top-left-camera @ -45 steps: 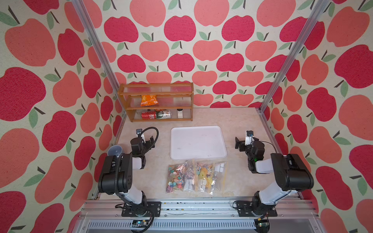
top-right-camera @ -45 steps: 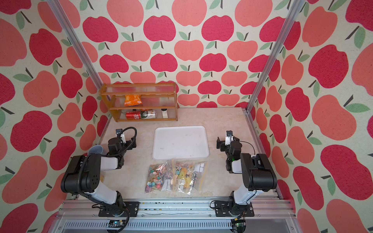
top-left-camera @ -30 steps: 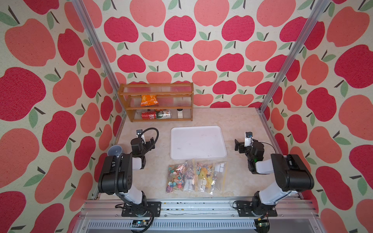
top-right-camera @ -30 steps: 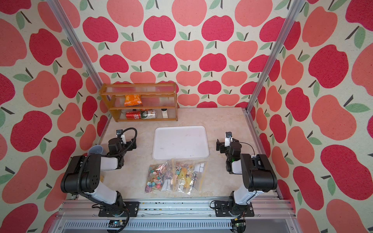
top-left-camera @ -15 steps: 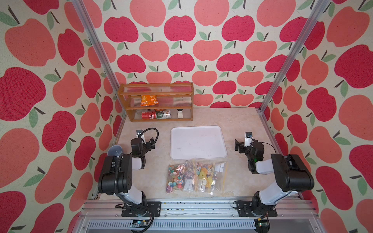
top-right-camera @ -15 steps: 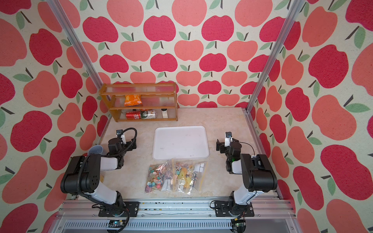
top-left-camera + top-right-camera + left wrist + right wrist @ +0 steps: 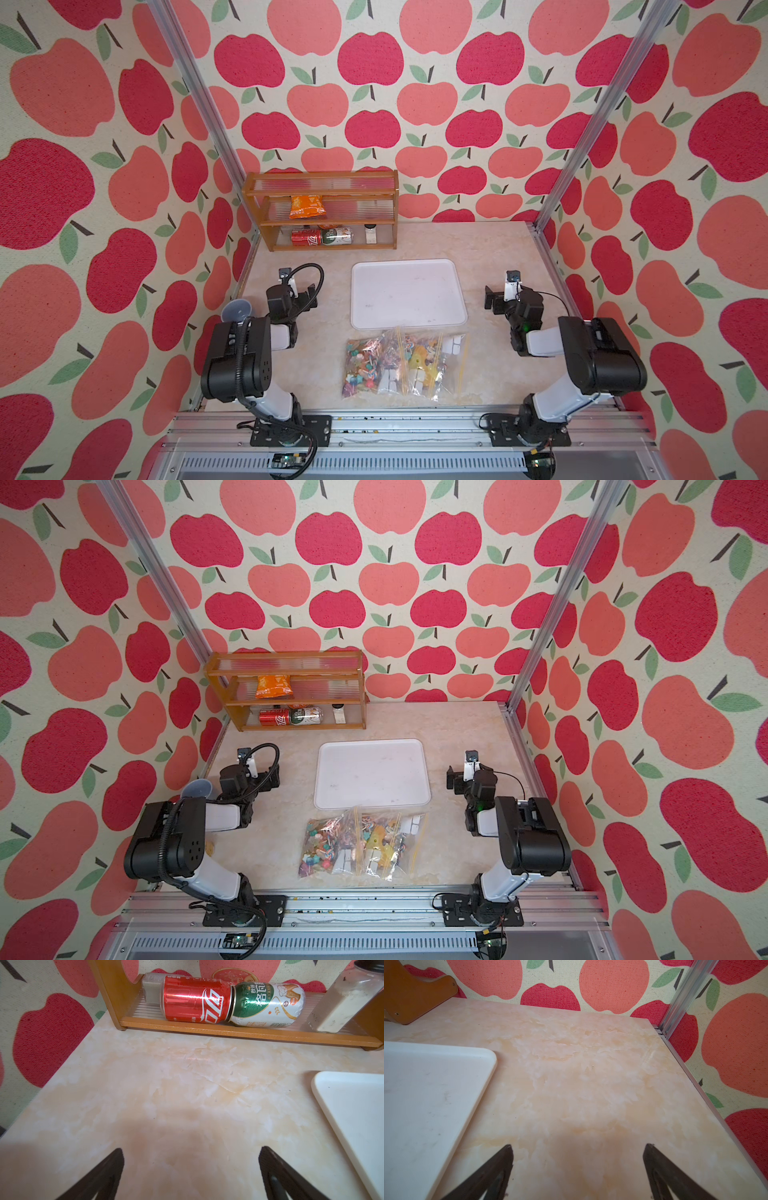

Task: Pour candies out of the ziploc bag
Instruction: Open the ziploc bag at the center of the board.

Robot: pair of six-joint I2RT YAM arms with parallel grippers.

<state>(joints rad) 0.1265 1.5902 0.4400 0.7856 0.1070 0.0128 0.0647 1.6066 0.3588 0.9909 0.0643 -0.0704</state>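
Entry: nothing poured yet. The ziploc bag [image 7: 401, 361] lies flat on the tabletop [image 7: 490, 249], full, with all the candies [image 7: 365, 368] inside it. None show on the white tray [image 7: 405, 291] or loose on the surface. The left claw [image 7: 190, 1151] is spread wide and empty above bare tabletop, and the right claw [image 7: 577, 1147] is the same, wide with nothing between its jaws. The bag sits behind both claws, toward the arm bases, roughly midway between them and well apart from each. The tray lies between the two claws, and its near edge meets the bag's far edge; I cannot tell whether they touch or overlap. Ahead of the left claw stands a wooden shelf [image 7: 228, 1031] with a red can [image 7: 195, 1003] and a green-and-white can [image 7: 268, 1005] lying on their sides. By my reckoning everything is left to do: grasp the bag, open its mouth if it is sealed (too small to tell), lift it and tip it over the tray. Materials: the bag is thin, clear, crinkled film and looks limp. Its contents are lumpy, small multicoloured sweets, with white blocky pieces and a yellow piece among them. The tray is smooth white plastic with rounded corners, a shallow raised rim and faint scuffs. The tabletop is a glossy cream marble pattern. The claw fingers [image 7: 110, 1165] are black and taper to points.
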